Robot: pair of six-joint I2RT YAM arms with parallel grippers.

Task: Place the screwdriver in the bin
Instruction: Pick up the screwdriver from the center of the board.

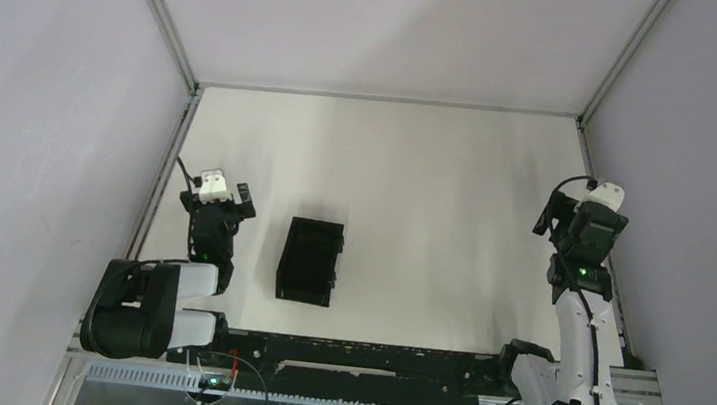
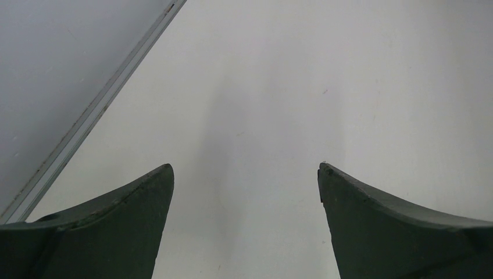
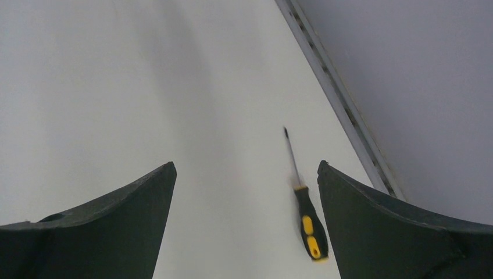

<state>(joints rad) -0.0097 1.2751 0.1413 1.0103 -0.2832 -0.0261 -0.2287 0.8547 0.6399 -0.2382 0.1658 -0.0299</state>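
Note:
The screwdriver (image 3: 308,222), with a yellow-and-black handle and a thin dark shaft, lies on the white table in the right wrist view, its tip pointing away. My right gripper (image 3: 245,165) hangs open above it; the handle lies just inside the right finger (image 3: 378,232) without touching it. In the top view the right gripper (image 1: 584,221) stands near the right wall and hides the screwdriver. The black bin (image 1: 286,255) sits left of centre with its open top up. My left gripper (image 1: 217,204) is open just left of the bin, with bare table between its fingers (image 2: 116,226).
An aluminium rail (image 3: 343,104) and the grey right wall run close beside the screwdriver. Another rail (image 2: 99,104) and the left wall border the left gripper. A black bar (image 1: 358,355) crosses the near edge between the arm bases.

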